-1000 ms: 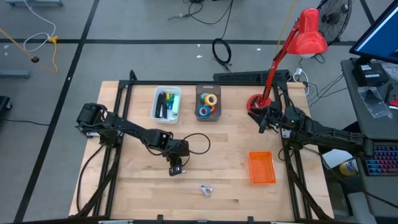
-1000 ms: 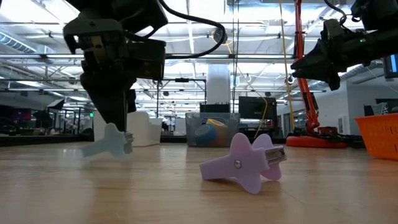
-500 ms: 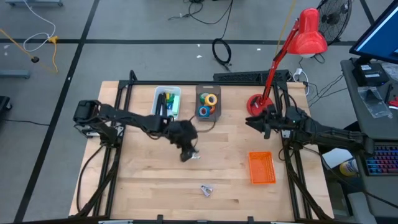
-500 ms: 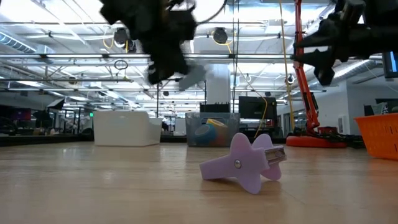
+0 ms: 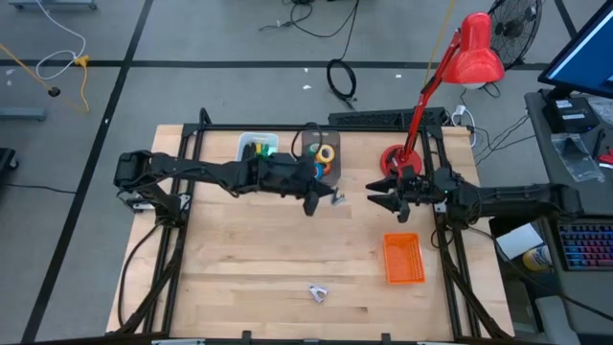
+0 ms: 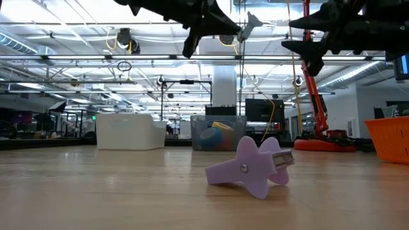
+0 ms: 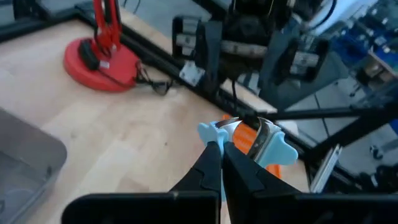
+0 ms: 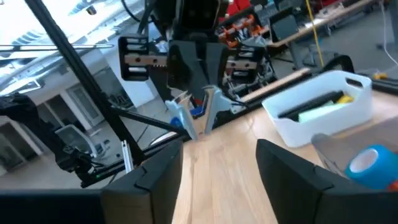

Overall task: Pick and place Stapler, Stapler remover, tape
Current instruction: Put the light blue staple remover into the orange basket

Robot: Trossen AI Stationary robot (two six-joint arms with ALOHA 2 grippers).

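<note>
1. Left gripper (image 5: 321, 198): raised above the wooden table (image 5: 220, 278), between the clear grey bin (image 5: 308, 144) and the right arm; fingers pinched onto a pale blue claw-shaped staple remover (image 7: 239, 140), held clear of the surface.
2. Right gripper (image 5: 379, 199): facing the left gripper across a gap, near the round red lamp base (image 5: 391, 156); fingers (image 8: 292, 180) part open, nothing between them.
3. Lilac claw-shaped staple remover (image 6: 252, 165): lying on the table near its front edge, well apart from both grippers.
4. Tape rolls: yellow roll (image 5: 327, 152) and blue roll (image 5: 313, 172) visible inside the clear grey bin; the rest are partly hidden by the left arm.
5. White rectangular bin (image 5: 251, 144): beside the grey bin, holding dark and green items.
6. Orange mesh basket (image 5: 402, 258): on the table by the right arm.
</note>
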